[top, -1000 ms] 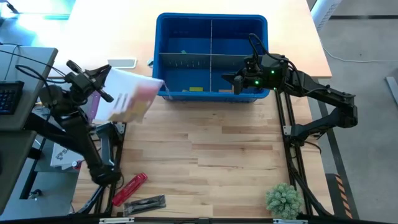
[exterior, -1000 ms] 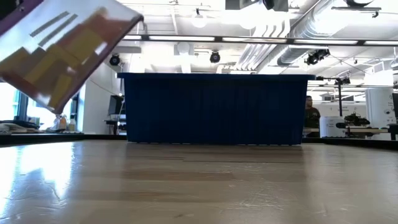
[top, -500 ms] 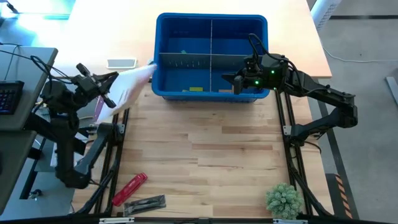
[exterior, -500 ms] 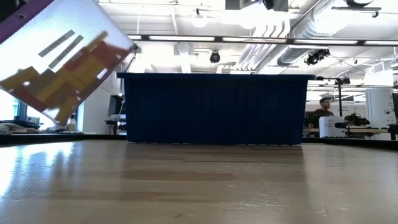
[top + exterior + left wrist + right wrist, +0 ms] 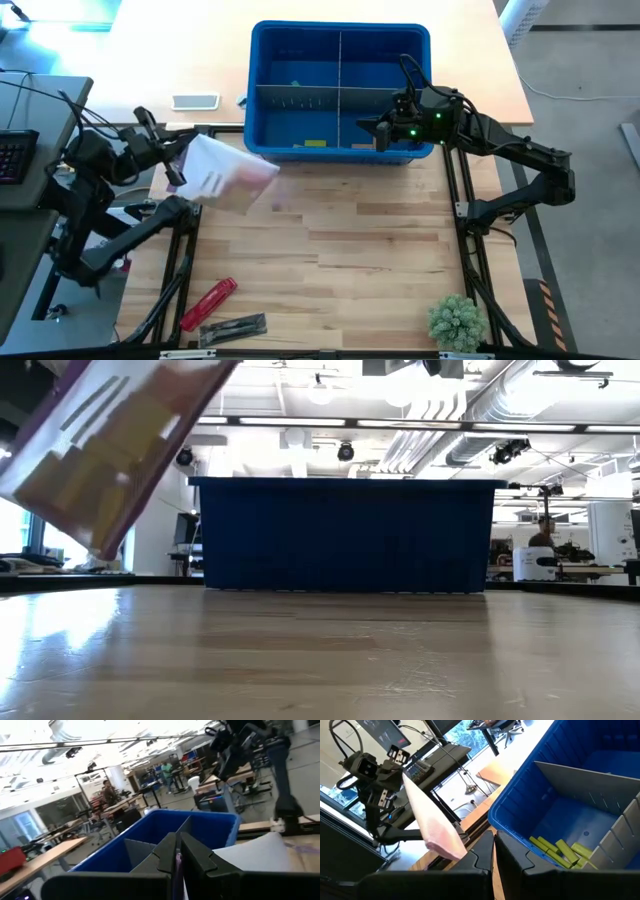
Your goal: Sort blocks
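At the tabletop's far edge sits a blue bin (image 5: 340, 92) split by grey dividers into compartments. Lime blocks (image 5: 560, 852) lie in its near compartment left of the central divider, against the near wall; a small lime piece (image 5: 295, 84) shows in the far-left compartment. Near the left edge, the left gripper (image 5: 172, 165) hangs above the table with its fingers pressed together on the edge of a clear bag (image 5: 228, 176). The bag is tilted, just in front of the bin's near-left corner and off the wood. Seen from table height, tan and yellowish blocks (image 5: 95, 460) lie heaped inside the bag with a purple strip along its upper edge. The right gripper (image 5: 366, 127) hovers over the bin's near-right compartment, fingers pressed together and holding nothing. Toward the near-left corner lie a red tool (image 5: 208, 303) and a dark flat packet (image 5: 233, 327). A small green plant (image 5: 456, 321) stands at the near-right corner. A person (image 5: 548, 538) shows far off in the room behind.
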